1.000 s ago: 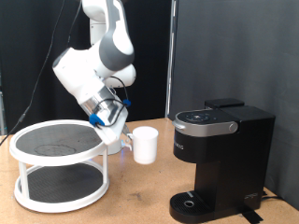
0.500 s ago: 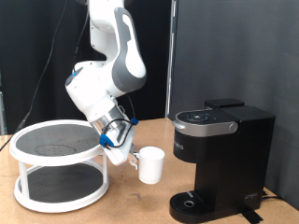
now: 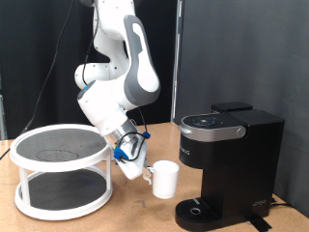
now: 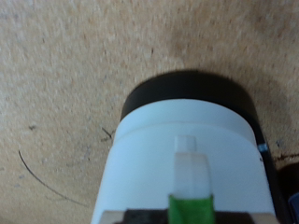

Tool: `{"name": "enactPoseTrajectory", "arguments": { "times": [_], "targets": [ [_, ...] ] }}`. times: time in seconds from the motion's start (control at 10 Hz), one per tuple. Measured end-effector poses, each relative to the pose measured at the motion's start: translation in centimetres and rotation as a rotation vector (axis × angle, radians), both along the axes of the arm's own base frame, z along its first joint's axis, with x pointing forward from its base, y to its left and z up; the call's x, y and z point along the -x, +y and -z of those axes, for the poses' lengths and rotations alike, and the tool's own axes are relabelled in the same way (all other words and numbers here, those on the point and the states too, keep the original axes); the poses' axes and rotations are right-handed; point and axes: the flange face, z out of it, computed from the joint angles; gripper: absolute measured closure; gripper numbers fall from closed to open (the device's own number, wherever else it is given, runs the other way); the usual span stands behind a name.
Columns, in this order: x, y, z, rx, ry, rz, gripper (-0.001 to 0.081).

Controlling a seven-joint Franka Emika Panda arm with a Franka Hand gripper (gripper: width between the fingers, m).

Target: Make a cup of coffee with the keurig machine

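At the exterior view's left a white two-tier round stand [image 3: 60, 174] with dark mesh shelves sits on the wooden surface [image 3: 135, 213]. Just right of it the white arm [image 3: 118, 82] drops from the top of the frame, bends at a bulky elbow and slants down toward the right. Its claw [image 3: 138, 170] sits low, near the surface, pinching the cup [image 3: 165, 179] by its handle side. The cup is a plain white mug, upright with its long axis vertical and mouth upward, its handle turned toward the claw on the left. It hangs between the stand and the keurig machine [image 3: 228, 169], just left of the machine's round base. It is clear of the surface. The machine is black and boxy, its lid closed, with a silver-grey band.

In the wrist view the cup [image 4: 187, 168] fills the lower frame, with a green-tipped finger [image 4: 190, 201] against its white wall, above the speckled wooden surface [image 4: 75, 75].
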Motion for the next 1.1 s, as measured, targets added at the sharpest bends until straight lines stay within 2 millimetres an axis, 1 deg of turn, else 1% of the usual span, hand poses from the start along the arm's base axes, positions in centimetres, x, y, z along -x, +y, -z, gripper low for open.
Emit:
{"name": "enactPoseTrajectory", "arguments": {
  "times": [0.5,0.8,1.1],
  "targets": [
    [-0.4,3.2,0.2,-0.001,-0.011,-0.022,0.0802],
    [-0.5,5.0,1.0,0.007,-0.006,0.001,0.0802],
    [-1.0,6.1,2.0,0.014,-0.011,0.015,0.0802]
  ]
}}
